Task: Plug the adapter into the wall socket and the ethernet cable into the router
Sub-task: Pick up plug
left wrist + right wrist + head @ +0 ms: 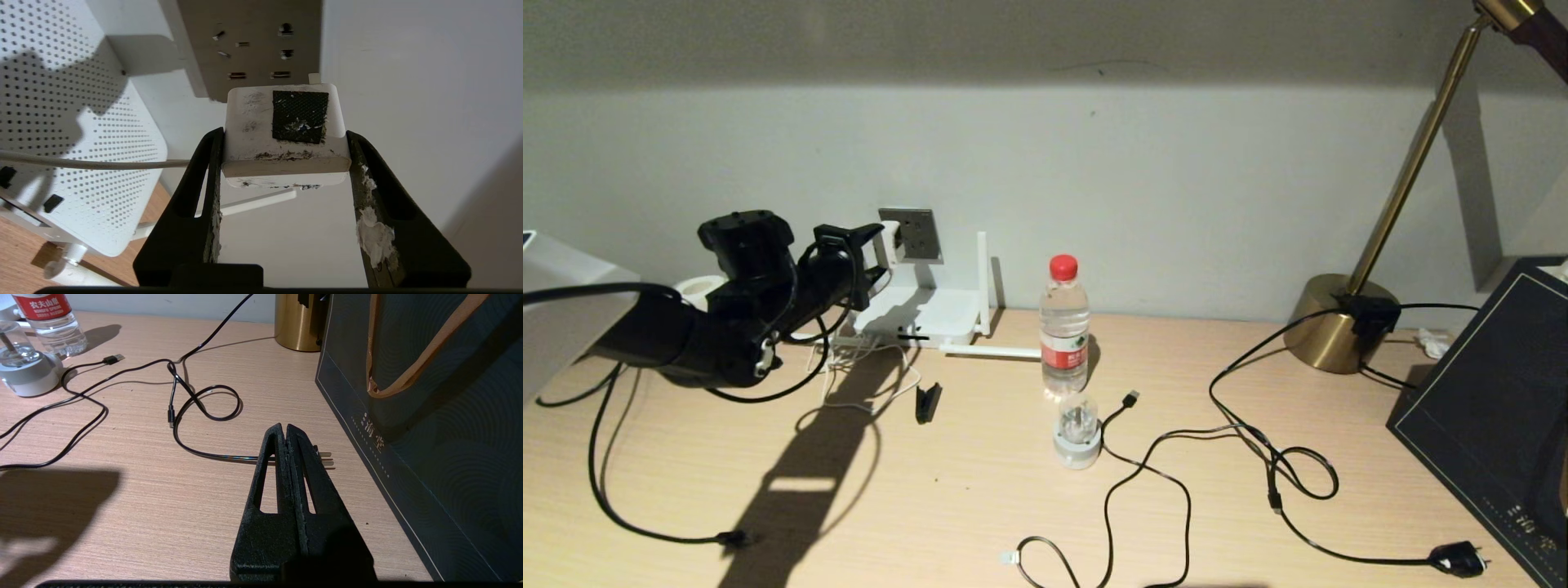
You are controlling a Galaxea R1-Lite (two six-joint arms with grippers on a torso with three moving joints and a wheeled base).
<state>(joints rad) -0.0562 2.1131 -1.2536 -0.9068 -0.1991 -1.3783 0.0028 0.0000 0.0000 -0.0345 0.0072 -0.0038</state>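
Note:
My left gripper [284, 132] is shut on the white adapter [253, 122], one finger on each side of it. It holds the adapter close in front of the grey wall socket [253, 45]; I cannot tell whether they touch. From the head, the adapter [890, 242] sits at the socket's [915, 233] left edge, above the white router [923, 314]. The ethernet cable's clear-tipped plug [1010, 558] lies at the table's front edge. My right gripper [284, 426] is shut and empty, low over the table at the right.
A water bottle [1063, 327] and a round white-and-clear piece [1078, 437] stand mid-table. Black cables loop across the right half, one with a USB end [1131, 398], one with a mains plug [1458, 559]. A brass lamp base [1331, 322] and a dark bag [1486, 408] stand at right.

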